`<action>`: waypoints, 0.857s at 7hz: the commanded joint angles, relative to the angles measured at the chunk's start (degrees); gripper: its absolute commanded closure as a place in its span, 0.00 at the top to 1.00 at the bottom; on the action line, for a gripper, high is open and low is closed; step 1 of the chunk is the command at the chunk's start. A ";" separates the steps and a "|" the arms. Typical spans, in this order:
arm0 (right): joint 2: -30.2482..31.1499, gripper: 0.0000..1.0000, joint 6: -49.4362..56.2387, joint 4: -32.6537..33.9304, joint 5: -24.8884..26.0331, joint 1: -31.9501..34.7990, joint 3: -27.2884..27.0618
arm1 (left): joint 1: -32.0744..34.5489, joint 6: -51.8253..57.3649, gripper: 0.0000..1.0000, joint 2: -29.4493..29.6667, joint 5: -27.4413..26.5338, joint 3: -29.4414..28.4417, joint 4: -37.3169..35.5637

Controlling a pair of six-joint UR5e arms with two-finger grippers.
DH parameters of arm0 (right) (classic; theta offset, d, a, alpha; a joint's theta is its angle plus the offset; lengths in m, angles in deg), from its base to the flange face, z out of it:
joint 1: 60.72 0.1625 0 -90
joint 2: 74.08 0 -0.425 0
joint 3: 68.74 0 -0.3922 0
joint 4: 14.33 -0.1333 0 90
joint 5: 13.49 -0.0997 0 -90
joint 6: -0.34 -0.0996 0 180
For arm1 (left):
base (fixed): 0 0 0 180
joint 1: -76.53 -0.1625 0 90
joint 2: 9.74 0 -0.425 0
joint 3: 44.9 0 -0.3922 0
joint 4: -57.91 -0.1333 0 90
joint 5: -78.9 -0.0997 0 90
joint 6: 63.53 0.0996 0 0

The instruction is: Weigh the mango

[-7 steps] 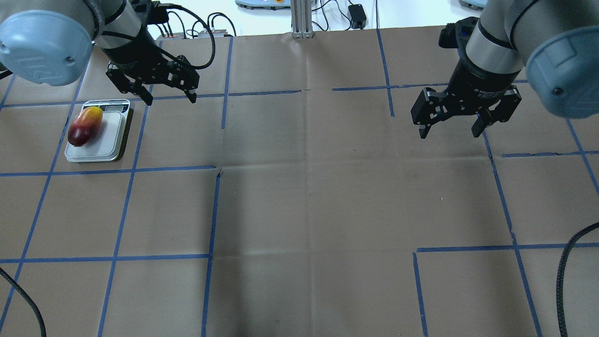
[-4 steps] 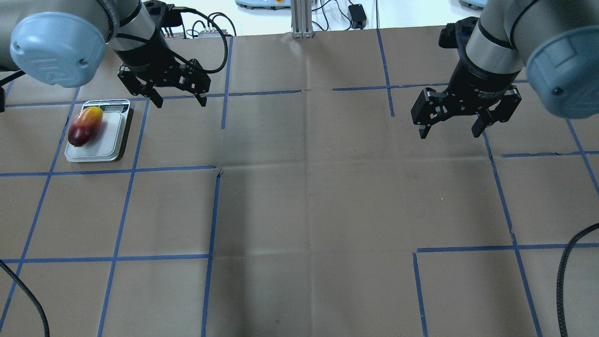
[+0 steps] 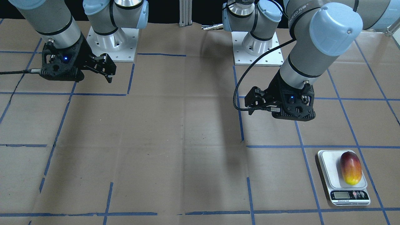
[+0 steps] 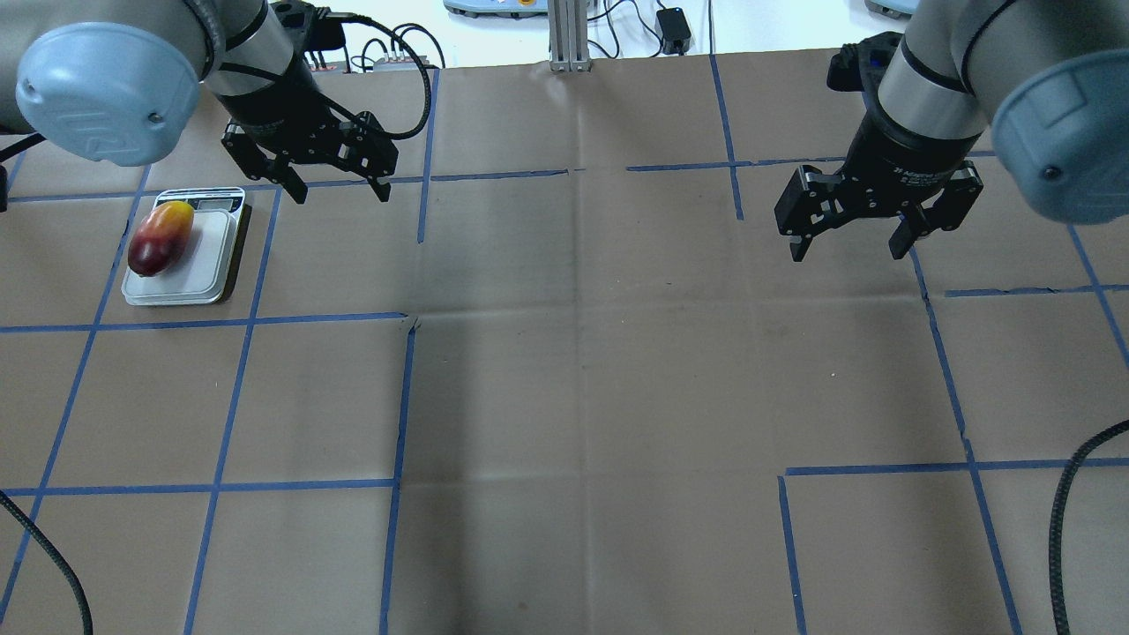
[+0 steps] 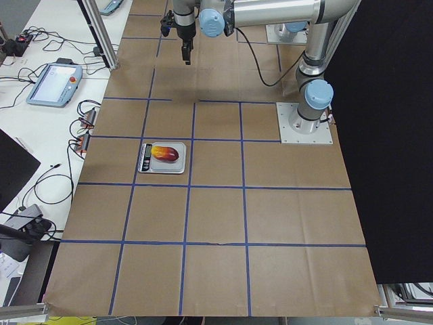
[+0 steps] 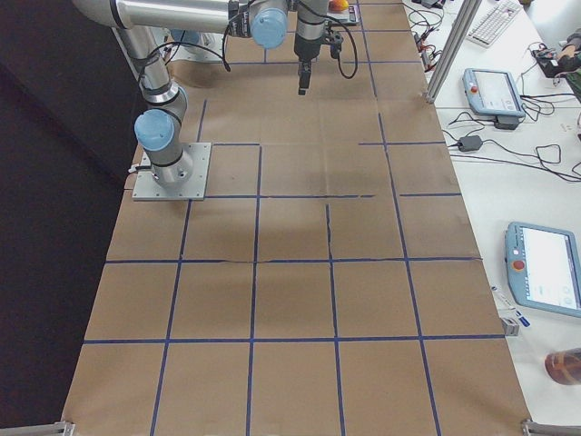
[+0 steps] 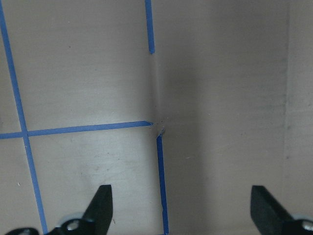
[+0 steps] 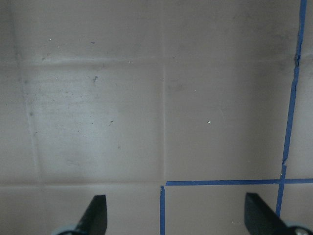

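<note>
The mango (image 4: 160, 238), dark red at one end and yellow at the other, lies on the white plate of a small digital scale (image 4: 205, 265) at the table's left. It also shows in the front view (image 3: 350, 167) and the exterior left view (image 5: 166, 154). My left gripper (image 4: 342, 194) hangs open and empty above the table, to the right of the scale and a little beyond it. Its wrist view shows only paper and blue tape between the open fingers (image 7: 101, 198). My right gripper (image 4: 848, 254) is open and empty over the right side.
Brown paper with a grid of blue tape lines (image 4: 397, 423) covers the table. Cables and a power brick (image 4: 673, 25) lie past the far edge. A black cable (image 4: 1072, 494) hangs at the right edge. Teach pendants (image 6: 495, 91) lie on the side bench.
My left gripper has moved a little to the right, away from the scale, and stays open. The mango, the scale and the right arm have not moved.
</note>
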 commanded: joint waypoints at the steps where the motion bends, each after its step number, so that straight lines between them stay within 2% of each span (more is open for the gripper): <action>1: 0.00 1.00 0.00 0.00 0.00 0.00 0.00 | 0.00 0.00 1.00 -0.23 0.00 0.29 0.00; 6: 0.00 1.00 0.00 0.00 0.00 0.00 0.00 | 0.00 0.00 1.00 -1.02 0.00 0.83 0.00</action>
